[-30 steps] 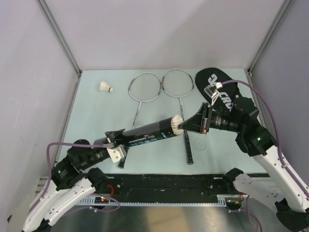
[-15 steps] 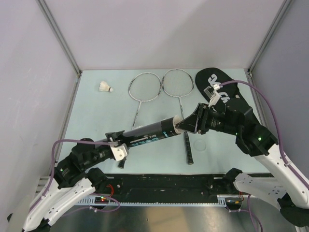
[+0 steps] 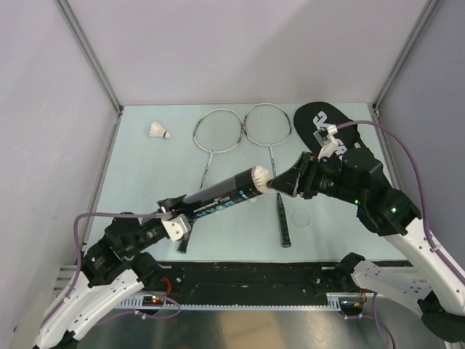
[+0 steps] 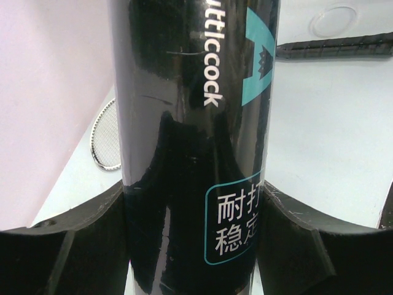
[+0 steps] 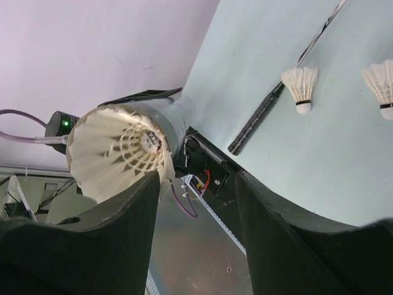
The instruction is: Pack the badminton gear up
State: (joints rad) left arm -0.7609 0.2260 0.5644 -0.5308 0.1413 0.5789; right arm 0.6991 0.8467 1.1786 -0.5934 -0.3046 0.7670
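My left gripper (image 3: 174, 212) is shut on the lower end of the black tube (image 3: 221, 195), which slants up to the right; its label fills the left wrist view (image 4: 193, 123). A white shuttlecock (image 3: 260, 176) sits in the tube's mouth, feathers outward (image 5: 120, 150). My right gripper (image 3: 276, 183) is open just beyond it, one finger (image 5: 132, 203) beside the skirt. Two silver rackets (image 3: 218, 132) (image 3: 267, 123) lie at the back, and the black bag (image 3: 330, 134) lies at the back right. One loose shuttlecock (image 3: 158, 131) is at the far left; the right wrist view shows two (image 5: 299, 86) (image 5: 381, 83).
The racket handles (image 3: 283, 222) (image 3: 182, 243) reach toward the near edge, below the tube. A small clear round lid (image 3: 301, 217) lies by the right handle. Grey walls close in the table on three sides, and a black rail runs along the front.
My right gripper has opened by the shuttlecock, which stays in the tube's mouth. The tube's open end has tilted slightly up and away.
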